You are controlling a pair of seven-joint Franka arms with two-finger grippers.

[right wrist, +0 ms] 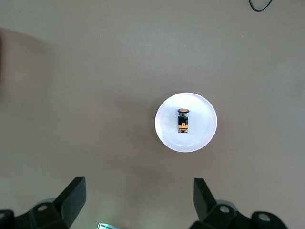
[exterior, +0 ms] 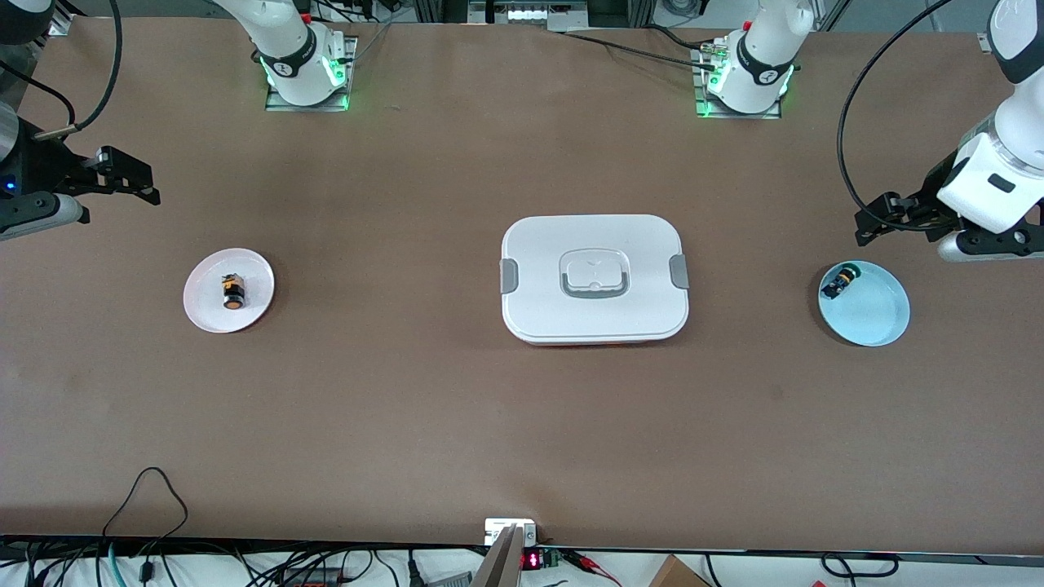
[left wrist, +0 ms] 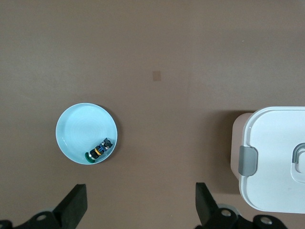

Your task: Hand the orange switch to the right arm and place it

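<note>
Orange-capped, the orange switch [exterior: 233, 292] lies on its side on a white plate [exterior: 205, 313] near the right arm's end of the desk [exterior: 408, 424], untouched. We see the left hand [exterior: 877, 218] spread wide and empty above the blue plate [exterior: 877, 322], which holds a green-capped switch [exterior: 840, 283]. The right hand [exterior: 134, 181] hovers wide near the white plate, so pickup, transfer and placing all remain.

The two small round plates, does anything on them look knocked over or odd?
Both switches lie on their sides: the orange-capped black switch on the white plate, the green-capped one against the blue plate's rim. Nothing spilled.
</note>
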